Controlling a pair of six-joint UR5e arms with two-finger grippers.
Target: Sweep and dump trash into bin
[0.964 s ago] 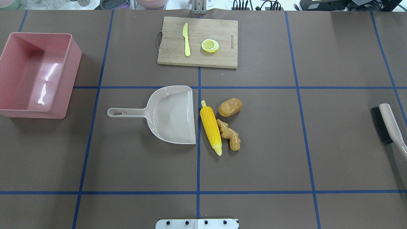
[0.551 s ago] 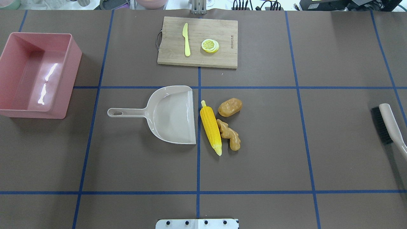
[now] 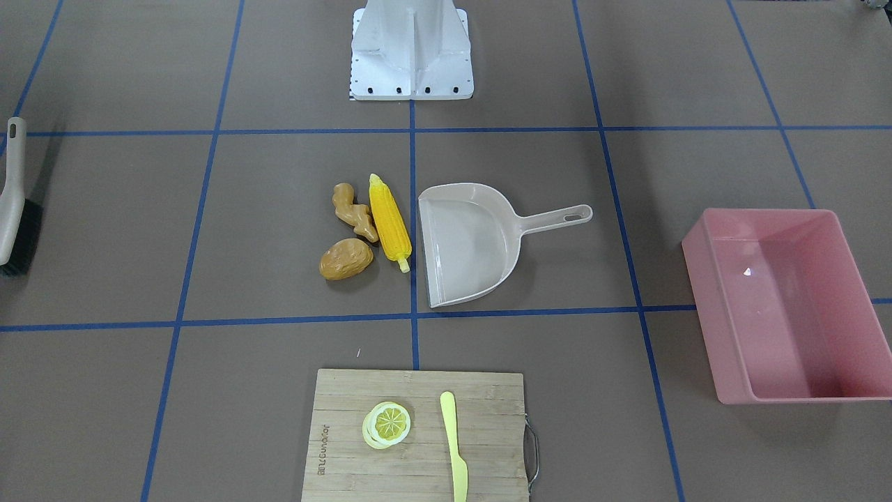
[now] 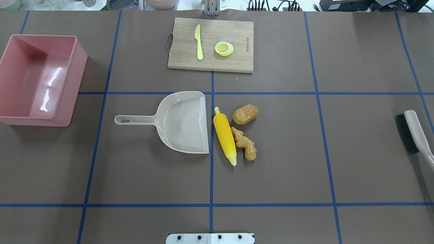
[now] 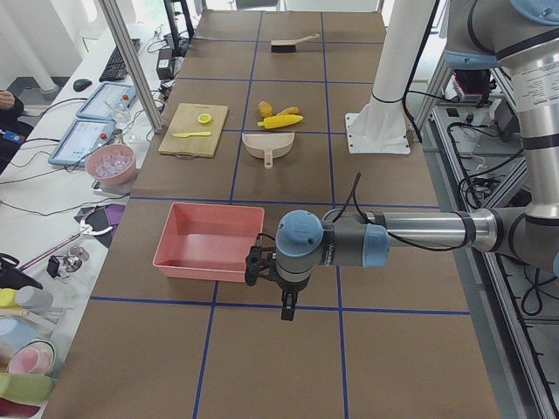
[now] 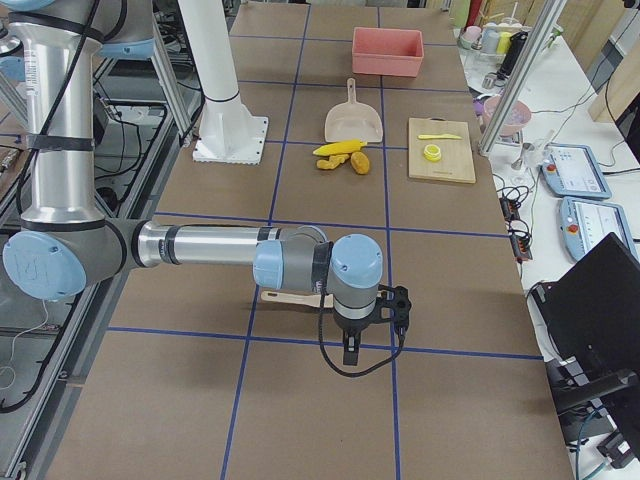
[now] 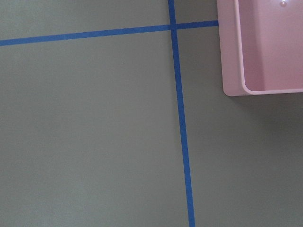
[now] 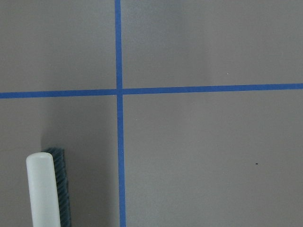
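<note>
The trash lies in a cluster mid-table: a yellow corn cob (image 4: 224, 135), a tan ginger root (image 4: 244, 142) and a brown potato (image 4: 245, 114). The corn lies along the open lip of a beige dustpan (image 4: 184, 122). The pink bin (image 4: 76, 81) stands empty at the far left. My left gripper (image 5: 286, 307) hangs over the table beside the bin's corner (image 7: 232, 56), seen only from the side. My right gripper (image 6: 350, 350) hangs above a beige brush (image 8: 45, 194) at the table's right end. I cannot tell whether either is open or shut.
A wooden cutting board (image 4: 210, 44) at the back centre carries a pale yellow knife (image 4: 198, 42) and lemon slices (image 4: 224, 48). The brush (image 4: 412, 134) lies at the right edge. The robot's white base plate (image 3: 411, 49) sits at the near edge.
</note>
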